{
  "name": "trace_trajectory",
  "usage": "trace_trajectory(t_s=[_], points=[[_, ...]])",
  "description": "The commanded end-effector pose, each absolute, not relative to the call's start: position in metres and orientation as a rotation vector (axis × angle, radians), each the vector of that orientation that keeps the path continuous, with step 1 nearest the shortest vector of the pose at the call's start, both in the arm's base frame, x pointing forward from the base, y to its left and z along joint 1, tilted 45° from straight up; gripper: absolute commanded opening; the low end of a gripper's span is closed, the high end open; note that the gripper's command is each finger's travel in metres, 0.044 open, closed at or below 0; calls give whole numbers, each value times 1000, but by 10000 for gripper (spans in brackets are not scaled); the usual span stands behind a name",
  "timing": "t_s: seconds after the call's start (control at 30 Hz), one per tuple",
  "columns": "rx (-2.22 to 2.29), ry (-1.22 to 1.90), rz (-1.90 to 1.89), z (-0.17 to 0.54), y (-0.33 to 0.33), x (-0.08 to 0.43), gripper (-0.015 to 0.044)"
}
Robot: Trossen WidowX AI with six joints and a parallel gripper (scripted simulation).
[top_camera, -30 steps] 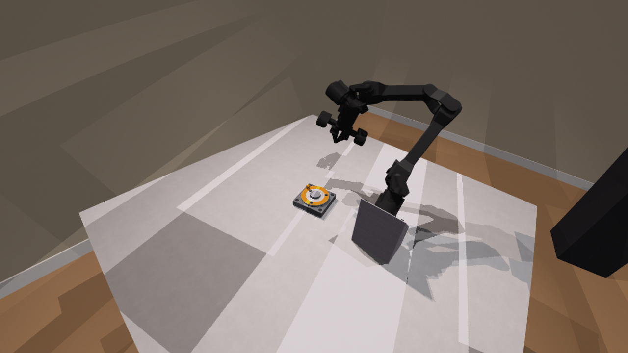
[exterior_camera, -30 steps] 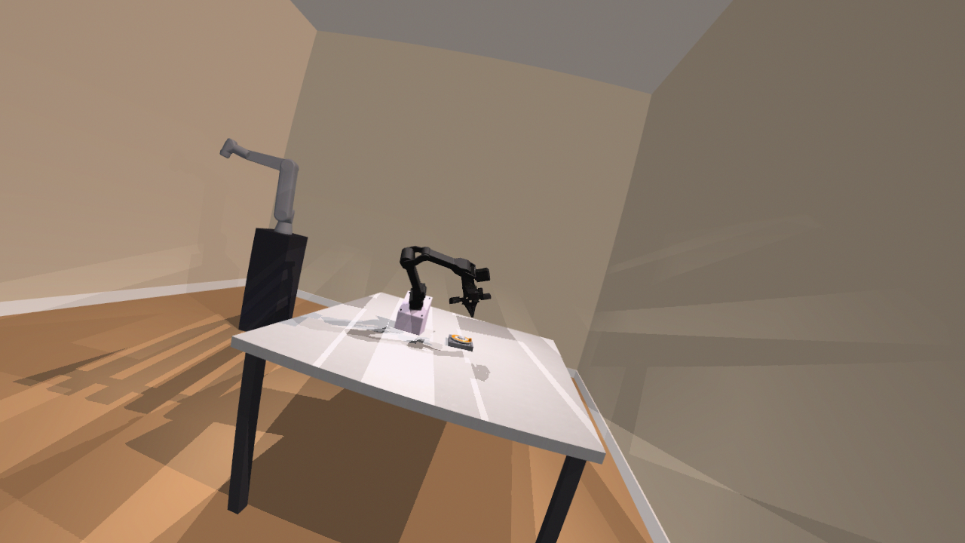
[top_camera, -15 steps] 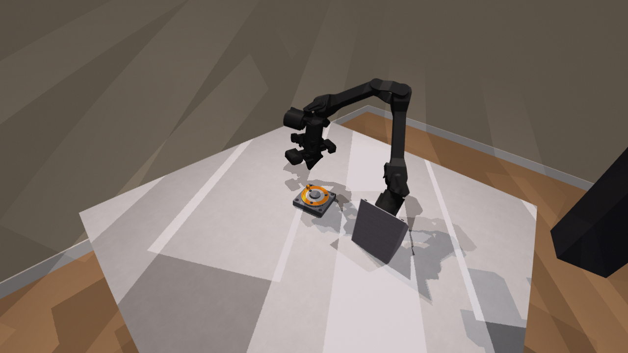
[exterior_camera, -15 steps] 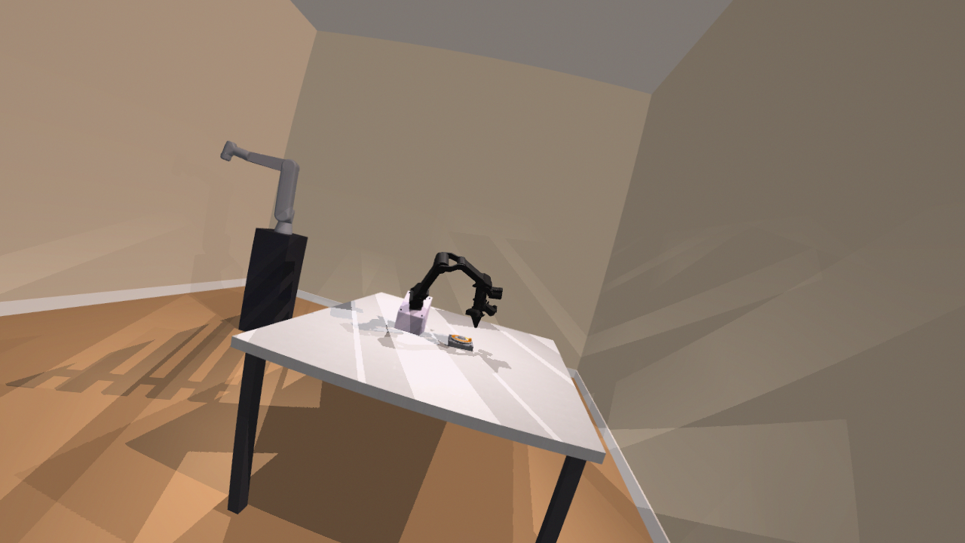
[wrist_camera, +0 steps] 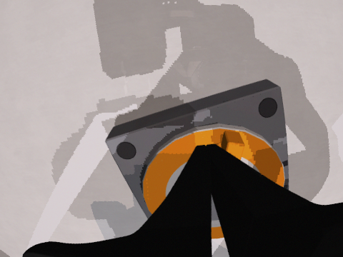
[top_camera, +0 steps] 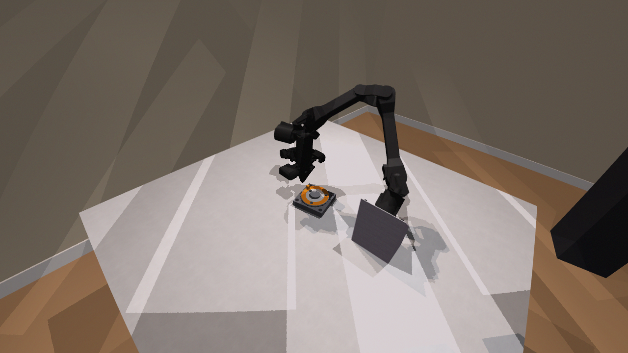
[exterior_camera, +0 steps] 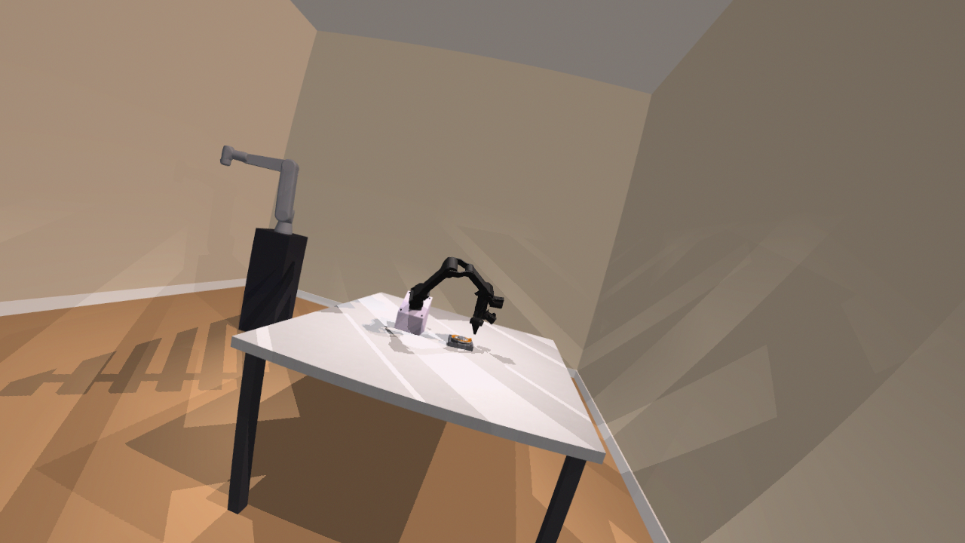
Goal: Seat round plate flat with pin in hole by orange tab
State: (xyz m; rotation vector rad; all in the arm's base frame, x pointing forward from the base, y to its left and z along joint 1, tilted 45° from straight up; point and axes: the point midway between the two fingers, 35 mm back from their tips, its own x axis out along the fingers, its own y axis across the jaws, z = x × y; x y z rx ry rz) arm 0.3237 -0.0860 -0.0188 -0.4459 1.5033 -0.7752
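Note:
The round orange plate [top_camera: 318, 203] [exterior_camera: 461, 339] [wrist_camera: 157, 178] sits around the grey post [top_camera: 314, 194] on the dark square base [top_camera: 309, 211] [exterior_camera: 461, 347] [wrist_camera: 236, 107]. Its small orange tab [top_camera: 308, 187] [wrist_camera: 233, 139] stands up near the plate's edge, on the side toward the gripper in the top view. My gripper [top_camera: 302, 180] [exterior_camera: 475, 332] [wrist_camera: 205, 153] points down above that side of the base. Its fingers are shut with nothing between them. In the wrist view the fingertips appear just left of the tab and hide the plate's middle. I cannot make out the pin or tell the plate's tilt.
The base stands on the pale table [top_camera: 219, 263] [exterior_camera: 378, 364]. The arm's mounting box [top_camera: 379, 232] [exterior_camera: 412, 320] stands near the base. A grey arm [exterior_camera: 286, 188] is on a black pedestal [exterior_camera: 270, 277] [top_camera: 592, 228] beyond the table's edge.

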Motion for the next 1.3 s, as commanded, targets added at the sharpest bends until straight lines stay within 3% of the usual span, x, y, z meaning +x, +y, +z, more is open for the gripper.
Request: trace_trajectory(t_s=[0.0, 1.27], points=[[-461, 1525, -780, -35, -102, 315, 0], [-463, 1526, -782, -11, -130, 295, 0]])
